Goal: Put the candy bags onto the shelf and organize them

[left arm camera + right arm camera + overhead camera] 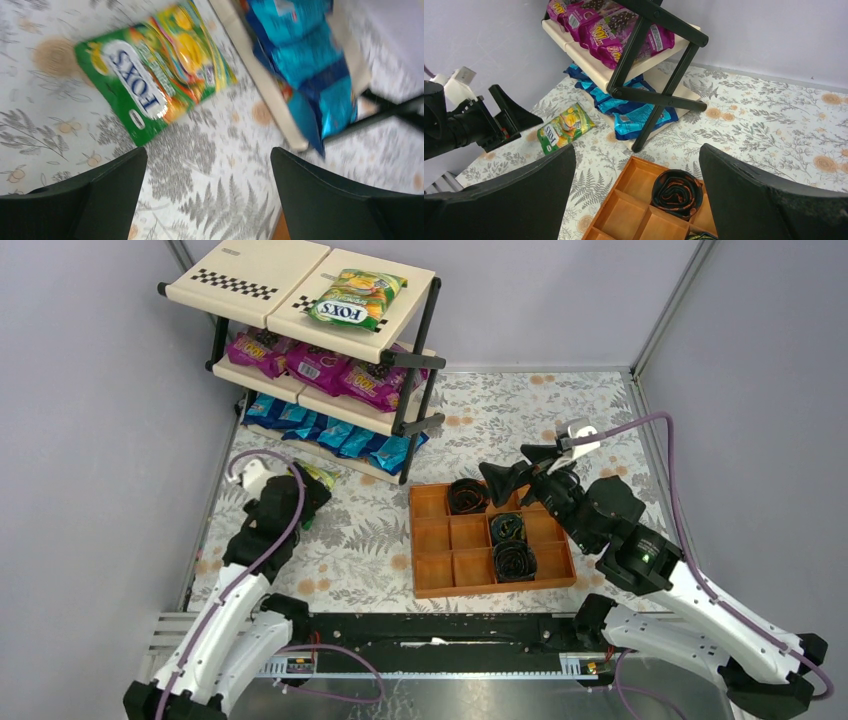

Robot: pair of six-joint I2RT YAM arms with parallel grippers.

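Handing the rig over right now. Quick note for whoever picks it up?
Left gripper: open, empty, hovering over the loose green bag.
Right gripper: open, empty, above the far end of the orange tray.
Shelf: shelved green bag on the top tier, magenta bags on the middle tier, blue bags on the bottom tier.
Done: every bag but one is on the shelf.
Left: the loose green bag lies flat on the table beside the bottom tier; it likely belongs up top with the other green one.
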